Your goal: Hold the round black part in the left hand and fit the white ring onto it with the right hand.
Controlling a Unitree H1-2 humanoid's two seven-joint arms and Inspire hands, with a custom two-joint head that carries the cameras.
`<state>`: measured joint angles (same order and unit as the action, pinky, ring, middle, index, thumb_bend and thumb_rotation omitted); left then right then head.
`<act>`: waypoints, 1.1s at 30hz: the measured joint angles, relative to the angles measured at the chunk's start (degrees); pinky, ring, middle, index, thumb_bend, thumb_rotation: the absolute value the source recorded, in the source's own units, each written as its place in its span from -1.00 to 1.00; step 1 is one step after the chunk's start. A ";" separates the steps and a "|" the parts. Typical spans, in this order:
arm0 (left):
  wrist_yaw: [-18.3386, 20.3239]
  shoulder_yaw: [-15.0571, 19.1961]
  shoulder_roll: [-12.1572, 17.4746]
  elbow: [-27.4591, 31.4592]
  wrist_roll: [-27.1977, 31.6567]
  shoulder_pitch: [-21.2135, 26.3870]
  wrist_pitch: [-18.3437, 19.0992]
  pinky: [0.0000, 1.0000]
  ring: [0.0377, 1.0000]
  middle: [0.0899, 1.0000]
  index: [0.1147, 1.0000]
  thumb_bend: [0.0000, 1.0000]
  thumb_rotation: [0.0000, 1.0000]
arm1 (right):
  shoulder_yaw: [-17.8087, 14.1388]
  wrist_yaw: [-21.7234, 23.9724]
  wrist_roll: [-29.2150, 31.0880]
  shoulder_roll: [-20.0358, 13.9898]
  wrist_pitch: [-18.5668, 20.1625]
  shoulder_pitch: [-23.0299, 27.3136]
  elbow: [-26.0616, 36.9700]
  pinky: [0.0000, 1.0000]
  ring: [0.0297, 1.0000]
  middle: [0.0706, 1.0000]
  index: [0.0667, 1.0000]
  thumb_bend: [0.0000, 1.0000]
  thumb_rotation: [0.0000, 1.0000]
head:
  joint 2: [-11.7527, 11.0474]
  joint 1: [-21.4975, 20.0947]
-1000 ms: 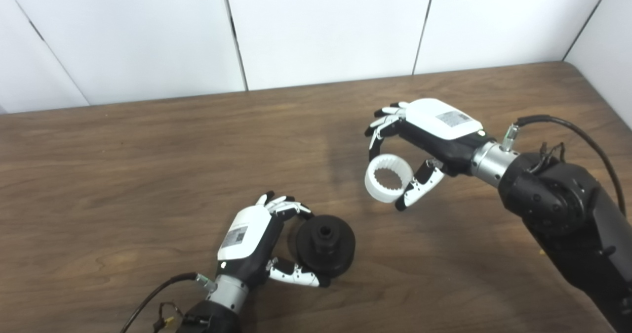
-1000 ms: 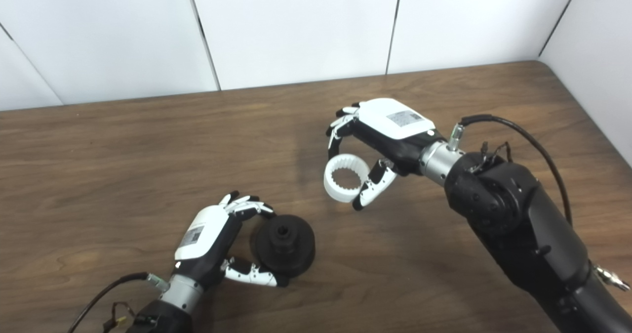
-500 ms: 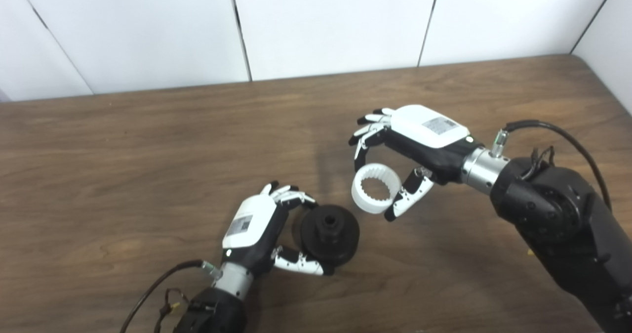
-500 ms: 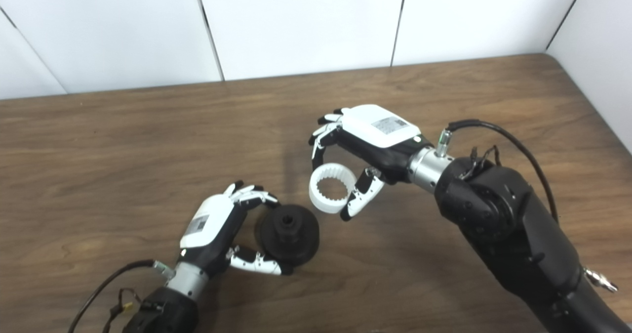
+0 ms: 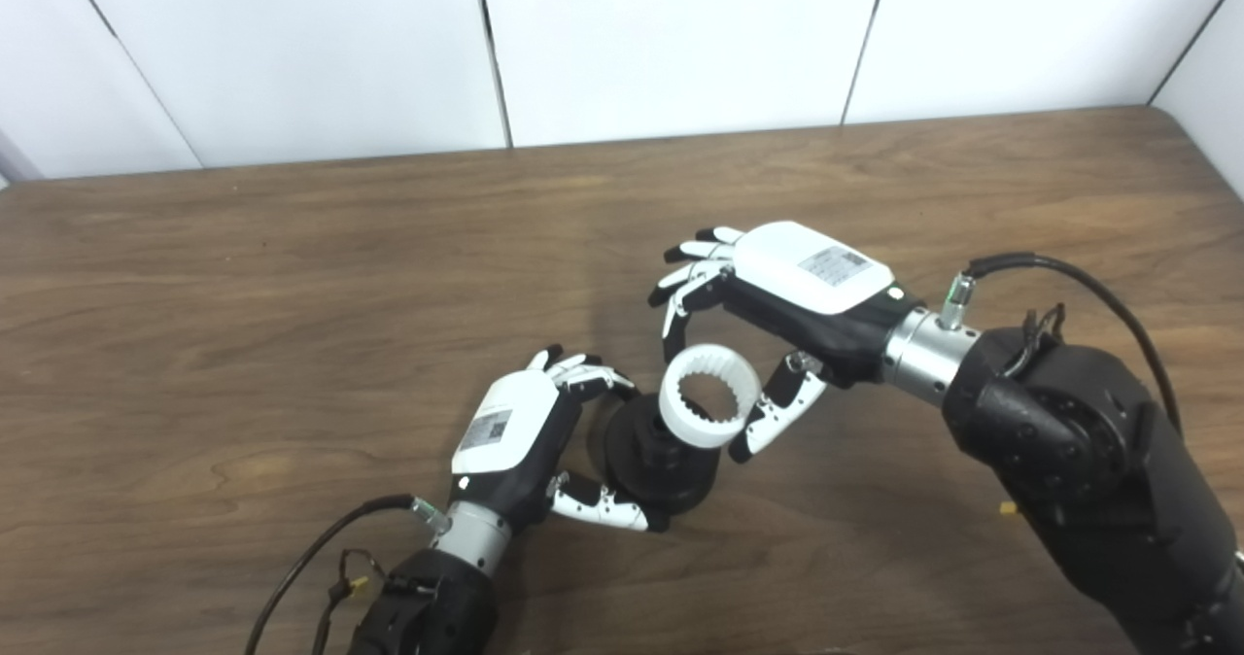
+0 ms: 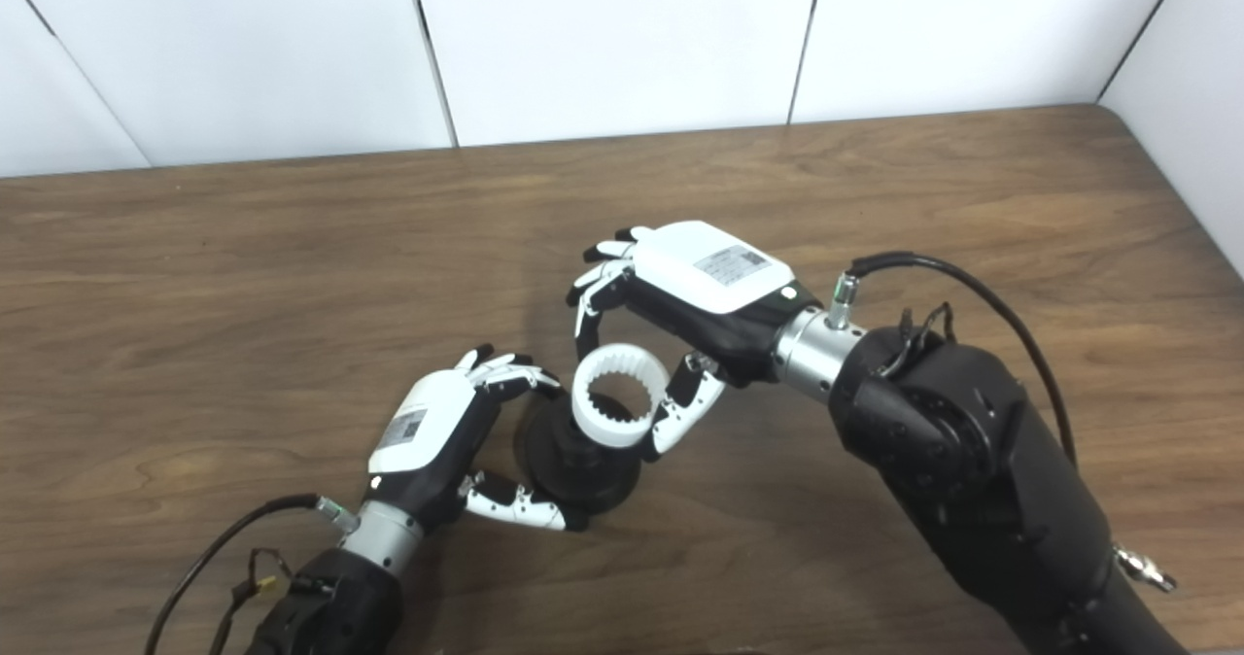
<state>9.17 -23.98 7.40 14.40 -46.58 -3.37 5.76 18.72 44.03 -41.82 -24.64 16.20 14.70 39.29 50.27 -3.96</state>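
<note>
Both hands' fingers clamp: left hand [image 5: 510, 431] on black part [image 5: 671, 470], right hand [image 5: 797, 291] on white ring [image 5: 709, 407].

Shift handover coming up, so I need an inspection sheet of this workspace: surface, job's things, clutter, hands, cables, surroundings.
Surface: brown wooden table, bare where visible.
Job's things: round black part low on the table; white ring, toothed inside, overlaps its top edge, seating not confirmed.
Clutter: none seen.
Hands: left hand shut on the round black part; right hand shut on the white ring.
Cables: black cable looped at the right wrist; black cable trailing from the left wrist.
Surroundings: white panel walls behind and at right.
</note>
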 measured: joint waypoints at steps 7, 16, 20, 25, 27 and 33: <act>0.02 -0.10 -0.15 0.01 -0.11 0.00 0.22 1.00 0.76 0.52 -0.17 0.05 -0.88 | 1.21 0.21 -0.83 1.66 -0.24 -0.42 -0.02 0.96 0.86 0.59 -0.11 0.05 -0.72 | 0.35 0.00; 0.00 -0.22 -0.26 0.02 -0.31 0.04 0.34 1.00 0.75 0.51 -0.17 0.05 -0.88 | 2.04 0.20 -1.14 2.35 -1.22 -2.47 -1.59 0.98 0.87 0.58 -0.11 0.05 -0.72 | 0.70 0.44; 0.05 -0.29 -0.40 0.07 -0.44 0.04 0.55 1.00 0.75 0.51 -0.17 0.05 -0.88 | 1.98 -1.19 -1.14 2.52 -2.34 -2.83 -2.59 0.99 0.88 0.59 -0.11 0.05 -0.72 | 0.79 0.62; 0.25 -0.41 -0.84 0.22 -0.69 0.04 0.84 1.00 0.75 0.52 -0.17 0.05 -0.88 | 1.95 -3.36 -1.12 2.54 -3.87 -3.10 -4.58 0.99 0.86 0.59 -0.11 0.05 -0.72 | 0.88 0.70; 0.38 -0.50 -0.88 0.27 -0.72 0.04 0.92 1.00 0.76 0.52 -0.17 0.05 -0.88 | 1.96 -4.26 -1.11 2.56 -4.97 -3.36 -5.49 0.98 0.85 0.59 -0.11 0.05 -0.72 | 0.88 0.62; 0.80 -0.78 -1.02 0.53 -0.90 0.03 1.22 1.00 0.75 0.52 -0.17 0.05 -0.88 | 1.97 -6.04 -1.21 2.55 -6.12 -3.65 -7.74 1.00 0.86 0.60 -0.11 0.05 -0.72 | 0.97 0.44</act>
<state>9.97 -24.75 6.38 14.94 -47.48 -3.34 6.98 20.68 37.99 -43.03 -22.09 10.08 11.05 31.56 51.24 -3.52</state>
